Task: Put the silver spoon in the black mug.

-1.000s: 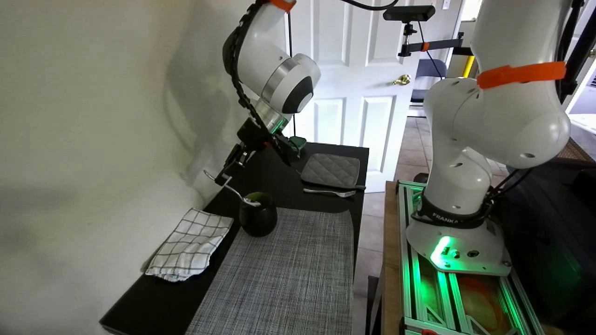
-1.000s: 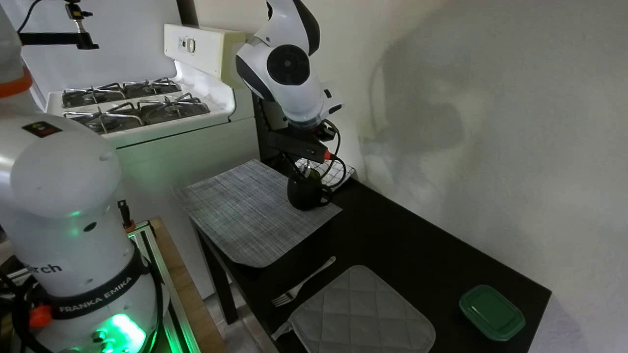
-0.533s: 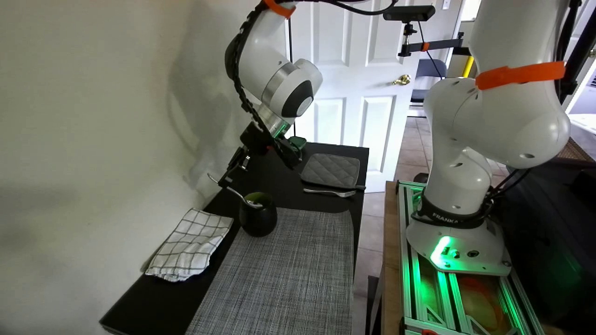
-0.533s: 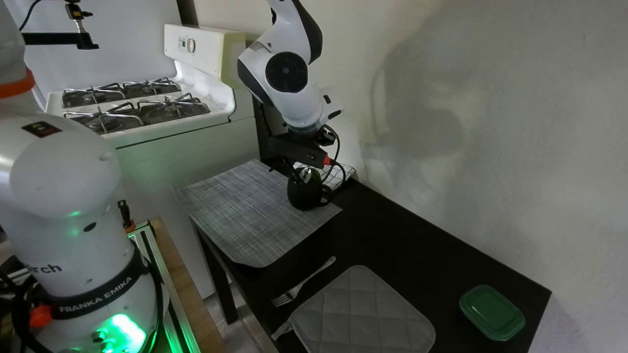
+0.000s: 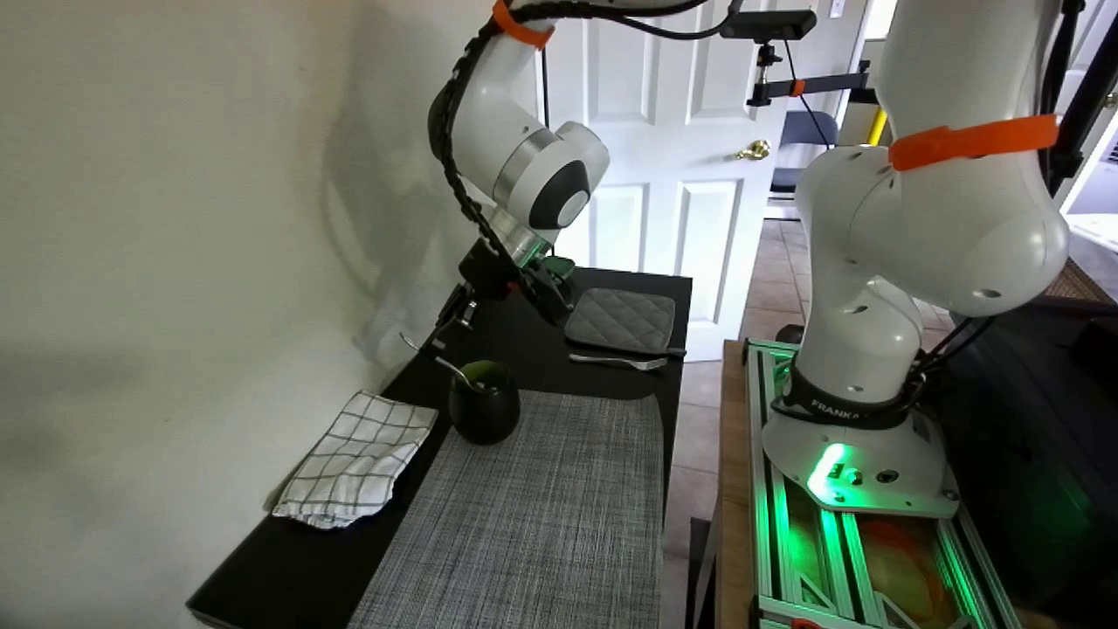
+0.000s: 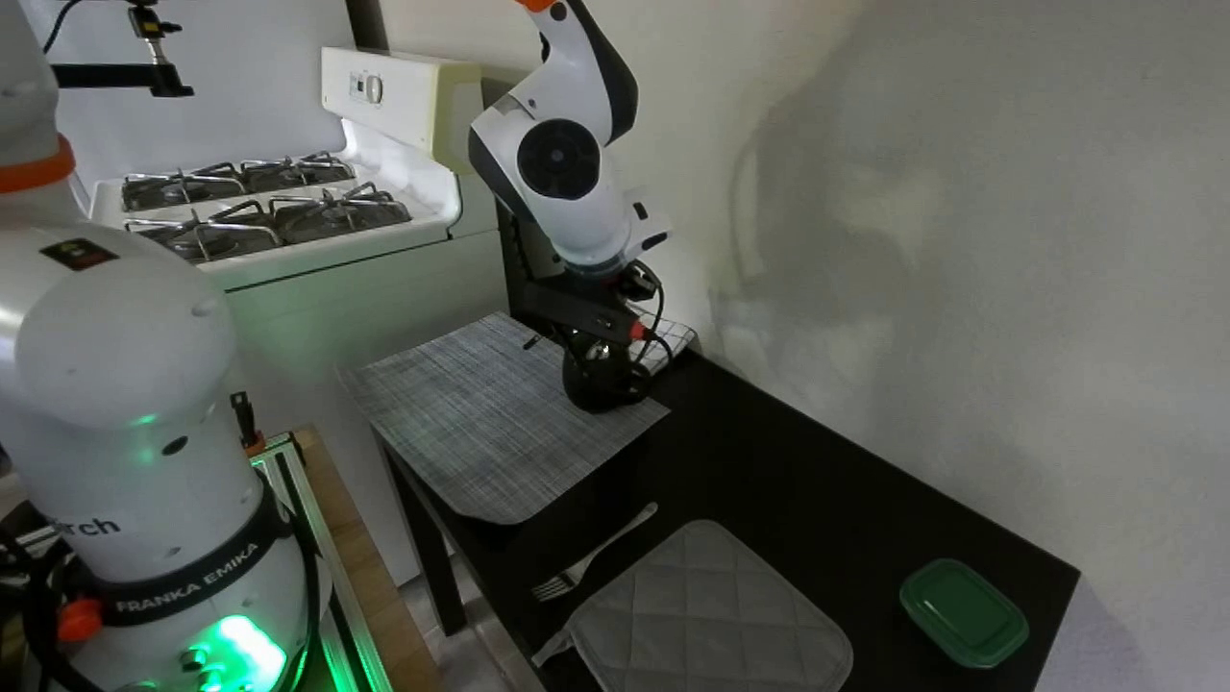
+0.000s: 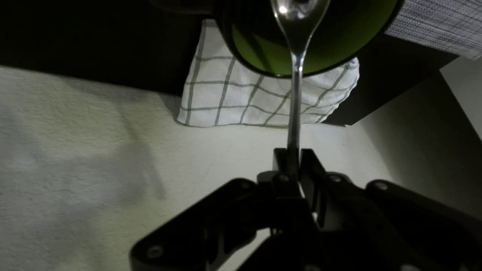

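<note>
The silver spoon [image 5: 454, 372] slants down from my gripper [image 5: 430, 348] to the black mug [image 5: 486, 418], its bowl end dipping inside the mug's mouth. In the wrist view, my gripper [image 7: 294, 162] is shut on the handle of the spoon [image 7: 296, 81], and the bowl lies over the green inside of the mug [image 7: 350, 35]. The handle crosses above the rim; whether it touches cannot be told. In an exterior view, the spoon's bowl [image 6: 599, 352] shines at the opening of the upright mug [image 6: 591, 392], and the fingers are mostly hidden behind dark parts.
The mug stands at the corner of a grey placemat [image 5: 541, 498]. A checkered cloth [image 5: 358, 459] lies beside it near the wall [image 5: 175, 262]. A fork [image 6: 596, 553], a grey pot holder [image 6: 716, 615] and a green container [image 6: 964, 615] lie farther along the black table [image 6: 798, 490].
My gripper has moved down and slightly toward the mug with the spoon. The spoon's bowl has stayed at the mug's mouth. The mug has not moved.
</note>
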Robot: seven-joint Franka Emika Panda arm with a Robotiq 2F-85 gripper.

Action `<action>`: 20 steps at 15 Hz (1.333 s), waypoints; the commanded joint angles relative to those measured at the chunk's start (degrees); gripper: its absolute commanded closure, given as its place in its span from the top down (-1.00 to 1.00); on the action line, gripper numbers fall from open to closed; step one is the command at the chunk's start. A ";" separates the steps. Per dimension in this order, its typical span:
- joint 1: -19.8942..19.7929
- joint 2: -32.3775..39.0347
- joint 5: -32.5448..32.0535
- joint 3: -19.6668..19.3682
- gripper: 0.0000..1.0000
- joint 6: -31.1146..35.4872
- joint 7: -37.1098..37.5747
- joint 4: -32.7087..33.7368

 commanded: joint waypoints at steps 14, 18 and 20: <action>0.23 1.71 3.54 0.18 -0.12 0.69 -3.71 -1.14; 0.28 1.12 3.07 0.29 0.45 0.74 -3.26 -1.38; 0.29 0.35 2.27 0.35 0.76 0.92 -2.78 -1.59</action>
